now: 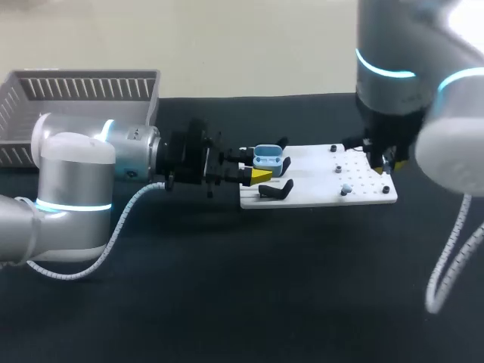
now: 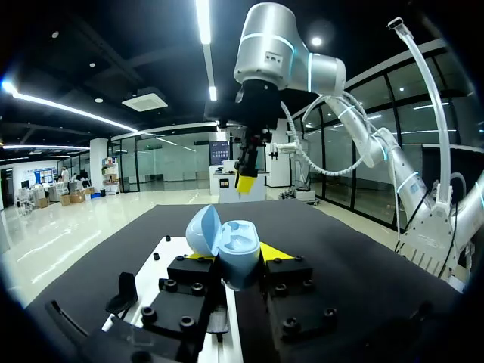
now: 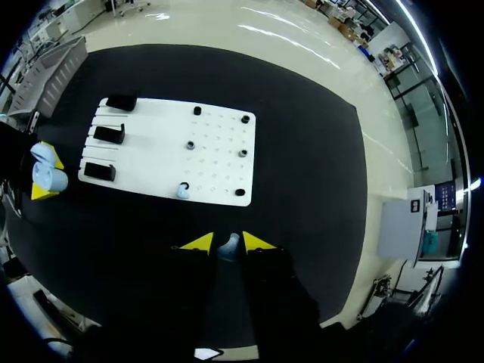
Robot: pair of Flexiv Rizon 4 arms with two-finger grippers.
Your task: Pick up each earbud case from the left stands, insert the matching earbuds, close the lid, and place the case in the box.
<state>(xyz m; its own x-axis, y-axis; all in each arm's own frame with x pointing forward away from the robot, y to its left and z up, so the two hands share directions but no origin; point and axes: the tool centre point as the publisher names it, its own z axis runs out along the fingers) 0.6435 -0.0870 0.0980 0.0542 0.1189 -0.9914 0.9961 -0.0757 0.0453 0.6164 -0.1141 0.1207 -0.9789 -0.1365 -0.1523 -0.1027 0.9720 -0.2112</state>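
A light blue earbud case with its lid open sits between my left gripper's yellow-tipped fingers, which are shut on it. In the head view the case hangs at the left edge of the white board, with my left gripper level with the table. High above the board's right end, my right gripper is shut on a small light blue earbud. Its fingertips show below the arm in the head view. Another earbud rests on the board.
Three black stands line the board's left side, and several small black pegs dot its right part. A grey slatted basket stands at the far left of the black table.
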